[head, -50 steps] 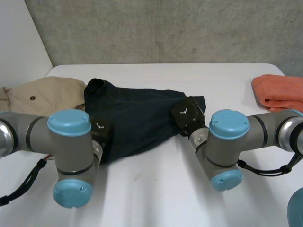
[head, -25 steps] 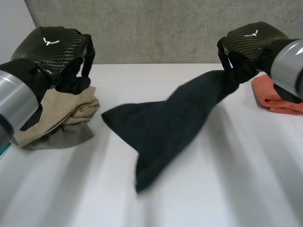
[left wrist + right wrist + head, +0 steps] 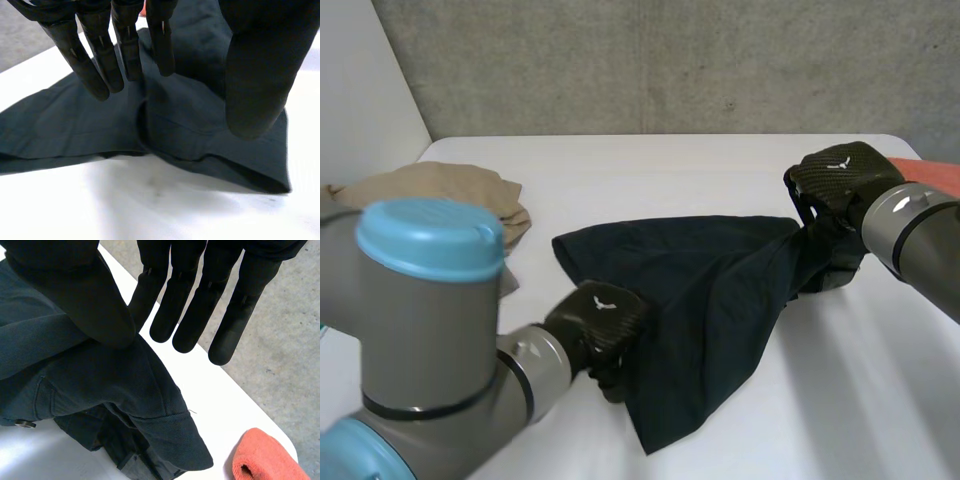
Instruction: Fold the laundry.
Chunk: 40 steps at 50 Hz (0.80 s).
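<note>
While the dark garment point(image 3: 700, 290) lies across the worktop point(image 3: 650, 170), left hand point(image 3: 600, 315) sits open-fingered at one end and right hand point(image 3: 835, 175) grips the other, seemingly to flatten it for folding.

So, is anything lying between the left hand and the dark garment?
Nothing visible. The left hand sits right over the dark garment, fingers straight; the beige clothes lie off to its side, apart.

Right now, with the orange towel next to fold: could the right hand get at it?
Not just yet: the orange towel lies just beside the right hand, with nothing between them, but that hand is holding the dark garment.
</note>
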Each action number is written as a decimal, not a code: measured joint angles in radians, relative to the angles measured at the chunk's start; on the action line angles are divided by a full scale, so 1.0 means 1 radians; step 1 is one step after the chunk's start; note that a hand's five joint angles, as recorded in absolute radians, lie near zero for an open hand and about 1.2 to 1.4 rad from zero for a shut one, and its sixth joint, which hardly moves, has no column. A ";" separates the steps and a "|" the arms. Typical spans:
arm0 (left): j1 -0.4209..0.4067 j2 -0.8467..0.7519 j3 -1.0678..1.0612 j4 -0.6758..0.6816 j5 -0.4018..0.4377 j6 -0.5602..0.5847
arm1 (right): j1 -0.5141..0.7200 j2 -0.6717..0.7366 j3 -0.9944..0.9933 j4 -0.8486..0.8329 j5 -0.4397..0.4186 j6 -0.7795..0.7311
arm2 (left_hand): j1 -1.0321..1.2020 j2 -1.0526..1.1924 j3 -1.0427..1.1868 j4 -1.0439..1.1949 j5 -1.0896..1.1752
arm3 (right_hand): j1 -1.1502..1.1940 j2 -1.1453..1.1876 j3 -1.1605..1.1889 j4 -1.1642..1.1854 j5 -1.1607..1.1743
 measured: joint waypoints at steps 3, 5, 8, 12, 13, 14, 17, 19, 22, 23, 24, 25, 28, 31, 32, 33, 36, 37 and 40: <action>-0.050 -0.035 0.007 0.009 -0.022 0.018 | -0.003 0.003 0.016 -0.012 0.001 0.003 | 0.017 0.024 0.025 0.024 0.024 | 0.000 0.000 0.000 0.000 0.000; -0.072 -0.052 0.010 0.015 -0.035 0.029 | -0.004 0.006 0.021 -0.017 0.002 0.005 | 0.017 0.024 0.025 0.025 0.025 | 0.000 0.000 0.000 0.000 0.000; -0.119 -0.088 0.018 0.035 -0.064 0.056 | -0.009 0.012 0.028 -0.028 0.007 0.009 | 0.017 0.024 0.025 0.025 0.025 | 0.000 0.000 0.000 0.000 0.000; -0.168 -0.128 0.029 0.062 -0.107 0.086 | -0.013 0.023 0.032 -0.038 0.014 0.014 | 0.017 0.024 0.025 0.025 0.025 | 0.000 0.000 0.000 0.000 0.000; -0.177 -0.136 0.031 0.067 -0.117 0.091 | -0.014 0.025 0.033 -0.039 0.015 0.015 | 0.017 0.024 0.025 0.025 0.025 | 0.000 0.000 0.000 0.000 0.000; -0.188 -0.146 0.035 0.074 -0.130 0.098 | -0.016 0.027 0.035 -0.041 0.016 0.016 | 0.017 0.024 0.025 0.025 0.025 | 0.000 0.000 0.000 0.000 0.000; -0.207 -0.172 0.044 0.086 -0.156 0.112 | -0.019 0.029 0.039 -0.044 0.017 0.018 | 0.017 0.024 0.025 0.025 0.025 | 0.000 0.000 0.000 0.000 0.000; -0.215 -0.188 0.050 0.094 -0.170 0.121 | -0.021 0.030 0.043 -0.046 0.017 0.021 | 0.022 0.031 0.030 0.030 0.029 | 0.000 0.000 0.000 0.000 0.000; -0.223 -0.215 0.062 0.111 -0.190 0.138 | -0.024 0.029 0.051 -0.048 0.017 0.028 | 0.197 0.189 0.174 0.170 0.168 | 0.000 0.000 0.000 0.000 0.000; -0.224 -0.220 0.064 0.115 -0.192 0.141 | -0.025 0.028 0.053 -0.049 0.017 0.030 | 0.197 0.189 0.174 0.170 0.168 | 0.000 0.000 0.000 0.000 0.000; -0.225 -0.229 0.068 0.123 -0.197 0.147 | -0.025 0.027 0.056 -0.050 0.017 0.032 | 0.379 0.353 0.350 0.345 0.341 | 0.000 0.000 0.000 0.000 0.000; -0.225 -0.236 0.072 0.131 -0.202 0.153 | -0.026 0.026 0.059 -0.051 0.016 0.035 | 0.483 0.490 0.474 0.471 0.465 | 0.000 0.000 0.000 0.000 0.000; -0.221 -0.249 0.087 0.154 -0.221 0.165 | -0.030 0.018 0.069 -0.053 0.015 0.042 | 0.636 0.684 0.673 0.676 0.667 | 0.000 0.000 0.000 0.000 0.000; -0.205 -0.236 0.097 0.169 -0.237 0.172 | -0.035 0.005 0.076 -0.051 0.013 0.045 | 0.637 0.697 0.690 0.690 0.676 | 0.000 0.000 0.000 0.000 0.000; -0.191 -0.213 0.099 0.172 -0.242 0.174 | -0.037 -0.005 0.078 -0.047 0.010 0.045 | 0.637 0.698 0.691 0.692 0.676 | 0.000 0.000 0.000 0.000 0.000; -0.180 -0.189 0.099 0.173 -0.244 0.174 | -0.038 -0.012 0.079 -0.044 0.008 0.044 | 0.637 0.698 0.691 0.692 0.676 | 0.000 0.000 0.000 0.000 0.000; -0.123 -0.051 0.097 0.171 -0.238 0.178 | -0.044 -0.055 0.075 -0.005 -0.012 0.021 | 0.637 0.698 0.691 0.692 0.676 | 0.000 0.000 0.000 0.000 0.000; -0.101 0.001 0.096 0.169 -0.233 0.179 | -0.047 -0.069 0.073 0.013 -0.019 0.010 | 0.637 0.698 0.691 0.692 0.676 | 0.000 0.000 0.000 0.000 0.000; -0.025 0.173 0.095 0.156 -0.198 0.190 | -0.065 -0.126 0.056 0.102 -0.063 -0.054 | 0.637 0.699 0.691 0.692 0.676 | 0.000 0.000 0.000 0.000 0.000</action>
